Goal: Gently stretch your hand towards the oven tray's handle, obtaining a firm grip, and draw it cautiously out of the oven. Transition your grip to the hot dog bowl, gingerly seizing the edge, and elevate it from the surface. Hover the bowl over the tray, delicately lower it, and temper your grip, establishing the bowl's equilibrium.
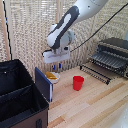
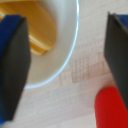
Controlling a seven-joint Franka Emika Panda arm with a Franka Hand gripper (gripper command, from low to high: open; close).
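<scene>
Gripper: the gripper hangs from the white arm, just above the bowl; in the wrist view its jaws stand part open, nothing between them, with one finger over the bowl's rim and the other finger over bare table.
Bowl: white, shallow, with yellow-orange food inside; it sits on the table at the exterior view's left, just beside the upright blue panel by the black case.
Cup: the red cup stands upright, near the bowl on its right; it also shows as a red blur in the wrist view.
Oven: the oven sits at the far right, its door dropped open.
Tray: the tray of dark bars is drawn forward out of the oven, above the open door; its front bar is too small to pick out.
</scene>
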